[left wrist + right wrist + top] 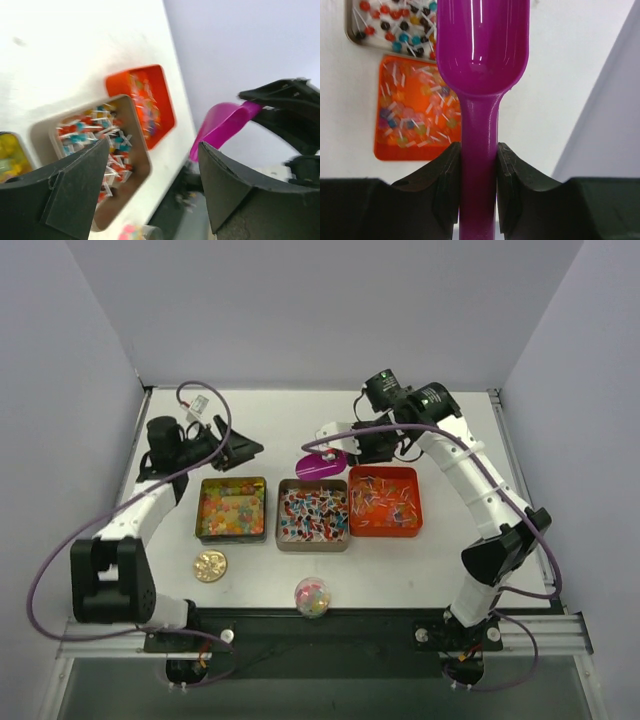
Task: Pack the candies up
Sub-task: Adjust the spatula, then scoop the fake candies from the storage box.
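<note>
Red, blue and black lollipops (312, 514) fill the middle tin (312, 546). Chunky yellow, green and orange candies (231, 508) lie in the left tin (232, 539). More candies (386, 500) sit in the orange tin (385, 532). My right gripper (350, 446) (479, 185) is shut on the handle of the purple scoop (321, 465) (482, 50), and the empty bowl hangs just behind the middle tin. My left gripper (238, 452) (152, 185) stands open and empty behind the left tin, well apart from the scoop (225, 125).
A round gold lid (210, 565) lies in front of the left tin. A small clear jar (313, 597) with colourful candies stands near the table's front edge. Walls close the table on the left, back and right.
</note>
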You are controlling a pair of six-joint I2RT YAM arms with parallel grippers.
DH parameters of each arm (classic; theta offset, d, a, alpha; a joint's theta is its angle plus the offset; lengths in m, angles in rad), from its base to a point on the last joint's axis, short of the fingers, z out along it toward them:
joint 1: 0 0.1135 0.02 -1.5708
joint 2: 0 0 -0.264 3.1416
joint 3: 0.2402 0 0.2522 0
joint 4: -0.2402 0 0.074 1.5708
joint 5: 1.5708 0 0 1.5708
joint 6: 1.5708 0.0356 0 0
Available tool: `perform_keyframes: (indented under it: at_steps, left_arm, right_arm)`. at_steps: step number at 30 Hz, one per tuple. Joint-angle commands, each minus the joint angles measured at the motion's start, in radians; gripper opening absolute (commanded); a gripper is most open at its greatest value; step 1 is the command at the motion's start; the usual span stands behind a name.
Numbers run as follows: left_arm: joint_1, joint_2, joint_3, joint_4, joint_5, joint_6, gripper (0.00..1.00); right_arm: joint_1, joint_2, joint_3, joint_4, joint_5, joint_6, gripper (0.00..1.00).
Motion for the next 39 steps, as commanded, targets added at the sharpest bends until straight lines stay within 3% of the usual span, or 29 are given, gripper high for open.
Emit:
perform_keyframes:
  at_steps: [1, 4, 5, 6, 7, 11, 16, 22, 30, 35, 37, 39]
  left_arm:
    - [-0.016, -0.234, -0.031, -0.256, -0.154, 0.337, 0.81]
    - [-0.069, -0.342, -0.092, -0.401, -0.252, 0.47, 0.63]
    - [-0.089, -0.389, -0.114, -0.445, -0.276, 0.527, 0.25]
    - [-0.124, -0.417, -0.135, -0.479, -0.309, 0.55, 0.1]
    - [-0.152, -0.448, -0.189, -0.499, -0.402, 0.56, 0.01]
    - [-0.236, -0.594, -0.326, -0.543, -0.526, 0.434, 0.0]
    - [-0.279, -0.598, -0.445, -0.565, -0.605, 0.307, 0.0]
    - [-0.284, -0.535, -0.524, -0.438, -0.595, 0.213, 0.0]
    - [-0.335, -0.505, -0.562, -0.327, -0.576, 0.211, 0.0]
    - [-0.338, -0.523, -0.573, -0.297, -0.566, 0.227, 0.1]
    - [-0.339, -0.528, -0.579, -0.283, -0.564, 0.233, 0.09]
    - [-0.342, -0.523, -0.584, -0.28, -0.572, 0.234, 0.01]
  right_arm:
    - [-0.034, 0.086, 0.14, -0.23, 0.095, -0.332, 0.0]
    - [-0.039, 0.162, 0.209, -0.274, 0.148, -0.464, 0.0]
    - [-0.034, 0.179, 0.226, -0.279, 0.168, -0.495, 0.0]
    - [-0.031, 0.201, 0.246, -0.285, 0.191, -0.521, 0.0]
    - [-0.024, 0.23, 0.252, -0.285, 0.231, -0.564, 0.0]
    - [0.016, 0.291, 0.263, -0.281, 0.357, -0.615, 0.0]
    - [0.078, 0.336, 0.245, -0.238, 0.533, -0.612, 0.0]
    - [0.156, 0.385, 0.231, -0.187, 0.698, -0.57, 0.0]
    - [0.225, 0.443, 0.171, -0.181, 0.942, -0.494, 0.0]
    - [0.257, 0.489, 0.149, -0.175, 1.021, -0.422, 0.0]
    - [0.272, 0.502, 0.145, -0.176, 1.044, -0.38, 0.0]
    - [0.285, 0.511, 0.133, -0.183, 1.057, -0.359, 0.0]
